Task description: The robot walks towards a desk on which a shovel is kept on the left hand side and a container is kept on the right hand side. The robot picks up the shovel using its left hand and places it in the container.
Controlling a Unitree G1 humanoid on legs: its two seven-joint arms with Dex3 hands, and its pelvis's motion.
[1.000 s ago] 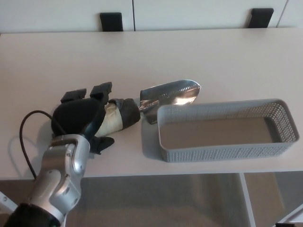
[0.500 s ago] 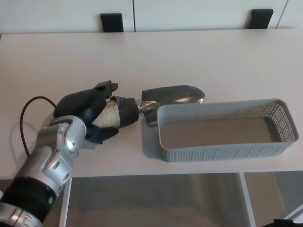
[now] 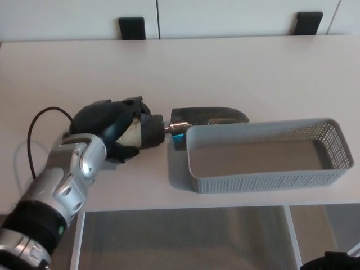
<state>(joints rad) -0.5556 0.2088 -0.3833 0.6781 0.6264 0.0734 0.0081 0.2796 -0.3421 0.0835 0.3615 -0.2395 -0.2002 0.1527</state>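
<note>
The shovel (image 3: 208, 116) has a shiny metal blade and a tan handle with a dark end. It lies on the pale desk (image 3: 180, 67), its blade touching the far left corner of the grey mesh container (image 3: 264, 154). My left hand (image 3: 112, 128) is shut on the shovel's handle, fingers wrapped over it and thumb under. The blade has turned on its edge and looks narrow and dark. The container holds nothing. My right hand just shows at the bottom right corner.
A black cable (image 3: 39, 126) loops from my left forearm over the desk's left part. Two black brackets (image 3: 132, 26) stand at the desk's far edge. The desk's front edge runs just below the container.
My left hand closed further around the shovel's handle and rolled it, so the blade turned from flat and shiny to edge-on. The arm shifted slightly right.
</note>
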